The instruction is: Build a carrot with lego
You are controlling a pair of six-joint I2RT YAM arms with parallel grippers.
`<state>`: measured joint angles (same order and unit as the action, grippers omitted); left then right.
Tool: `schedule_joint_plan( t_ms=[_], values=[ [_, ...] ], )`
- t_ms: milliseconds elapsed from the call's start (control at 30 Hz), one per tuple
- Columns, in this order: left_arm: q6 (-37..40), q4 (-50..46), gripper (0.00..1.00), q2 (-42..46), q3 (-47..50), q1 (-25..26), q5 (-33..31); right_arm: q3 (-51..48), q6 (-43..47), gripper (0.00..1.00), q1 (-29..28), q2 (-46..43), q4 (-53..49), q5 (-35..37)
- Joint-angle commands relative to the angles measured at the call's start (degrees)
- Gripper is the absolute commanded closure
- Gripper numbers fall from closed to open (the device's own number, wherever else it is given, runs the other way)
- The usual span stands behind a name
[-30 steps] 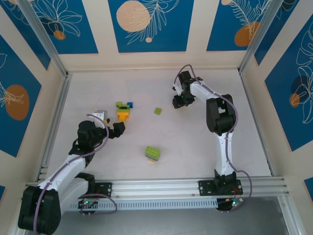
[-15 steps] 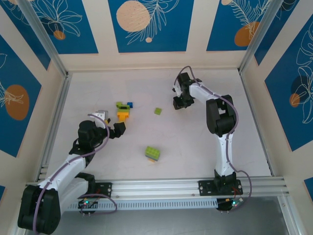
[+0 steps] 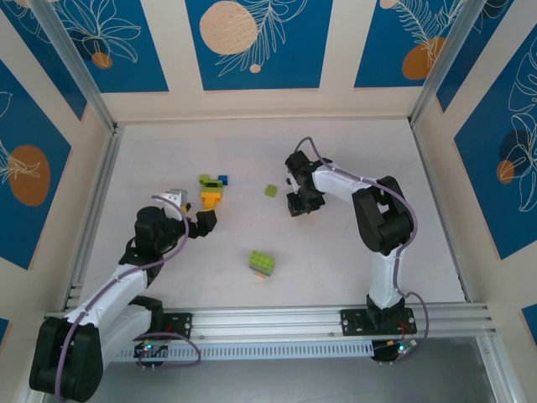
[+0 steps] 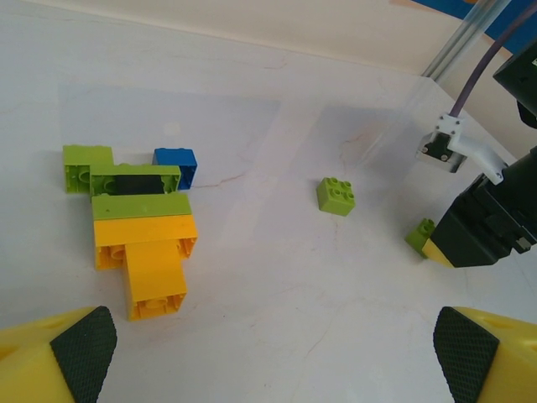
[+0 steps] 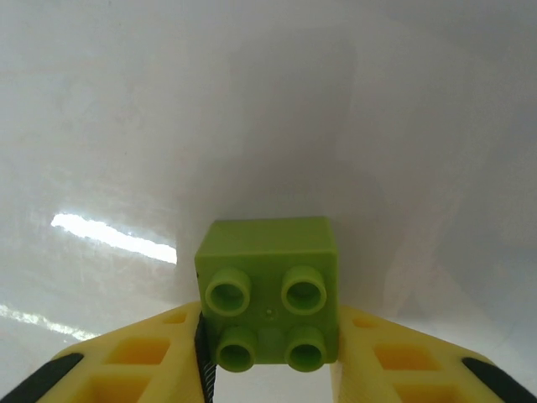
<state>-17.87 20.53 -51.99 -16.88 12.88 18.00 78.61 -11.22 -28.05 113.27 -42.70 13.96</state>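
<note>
Pinches lime green two-by-two brick (image 5: 267, 277) in right gripper (image 3: 300, 205), well right of half-built carrot (image 3: 211, 191). Holds left gripper (image 4: 273, 348) wide open, empty, nearer the carrot, whose long axis points toward it.

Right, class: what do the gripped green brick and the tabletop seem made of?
Green brick: likely moulded hard plastic, smooth, slightly glossy; uniform colour, crisp edges, round studs. Tabletop: smooth white semi-gloss sheet, maybe laminate or coated board; it mirrors a bright light streak.

Brick cluster (image 4: 138, 227); lone green brick (image 4: 336, 196)
</note>
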Motion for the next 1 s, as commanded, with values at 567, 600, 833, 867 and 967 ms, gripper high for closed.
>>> schedule_joint_plan(
  t_ms=[567, 600, 833, 867, 967],
  values=[
    [1.6, -0.1, 0.0, 0.2, -2.2, 1.2, 0.5, 3.1, 0.3, 0.47, 0.4, -1.2, -3.4, -2.5],
    [1.6, -0.1, 0.0, 0.2, -2.3, 1.3, 0.5, 3.4, 0.4, 0.47, 0.5, -1.1, -3.3, -2.9],
    [1.7, -0.1, 0.0, 0.1, -2.4, 1.4, 0.4, 5.3, 0.9, 0.47, 1.3, 0.3, -3.7, -3.5],
    [1.8, -0.1, 0.0, 0.1, -2.4, 1.5, 0.5, 5.6, 1.0, 0.47, 1.4, 0.6, -3.8, -3.5],
    [1.8, -0.2, 0.0, 0.2, -2.4, 1.5, 0.4, 5.9, 1.0, 0.48, 1.5, 1.5, -3.8, -3.8]
  ],
)
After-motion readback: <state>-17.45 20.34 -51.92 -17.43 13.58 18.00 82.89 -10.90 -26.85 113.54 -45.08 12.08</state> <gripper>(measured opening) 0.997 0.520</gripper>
